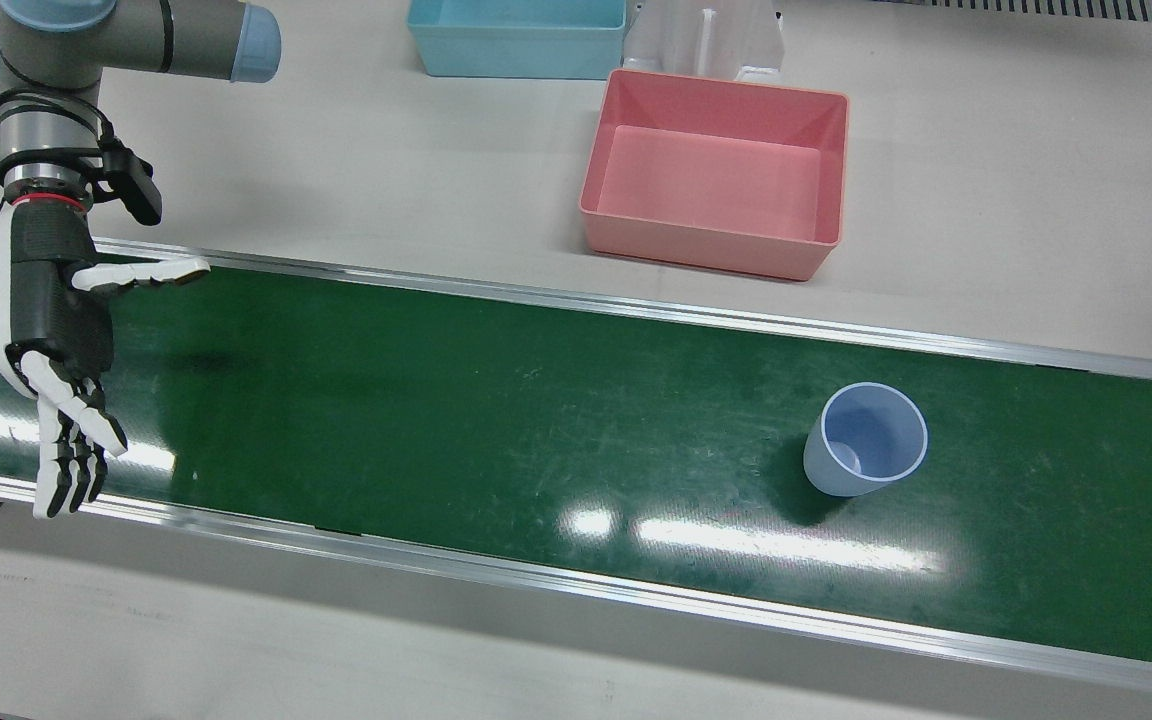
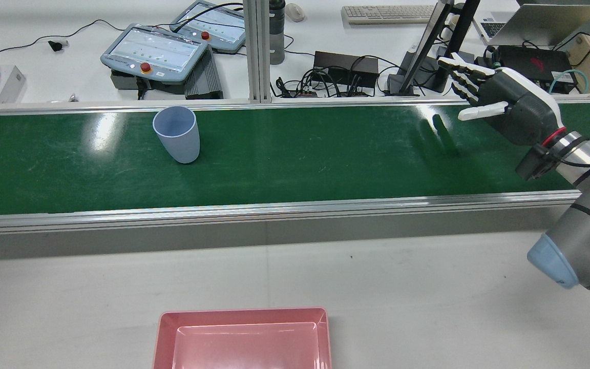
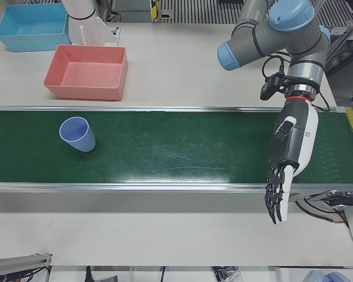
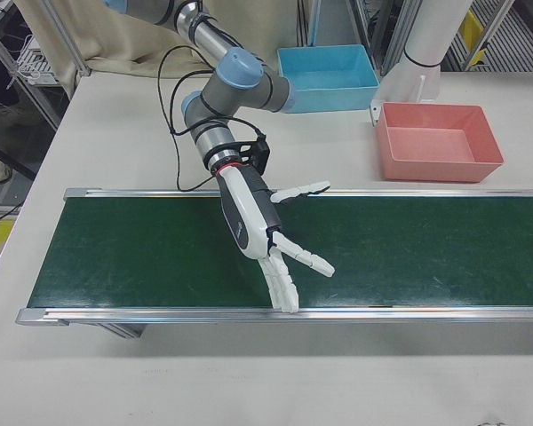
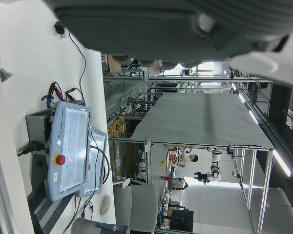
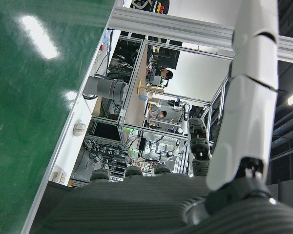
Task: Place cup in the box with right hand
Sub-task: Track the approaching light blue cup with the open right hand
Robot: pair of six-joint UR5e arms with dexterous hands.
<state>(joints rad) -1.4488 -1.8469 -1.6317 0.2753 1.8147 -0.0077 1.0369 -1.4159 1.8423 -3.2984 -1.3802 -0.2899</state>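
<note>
cup (image 1: pixel 866 440) upright (right hand (image 1: pixel 51 320) apart)

We record a pale blue cup (image 1: pixel 866 440) on the dark green belt (image 1: pixel 496 420), which has silver rails. Beyond the belt sit a pink box (image 1: pixel 716 175) and a light blue box (image 1: pixel 516 40) on the off-white table (image 1: pixel 986 200). The right hand (image 1: pixel 46 320) over the belt is black-palmed with white fingers and a red wrist ring.
</note>
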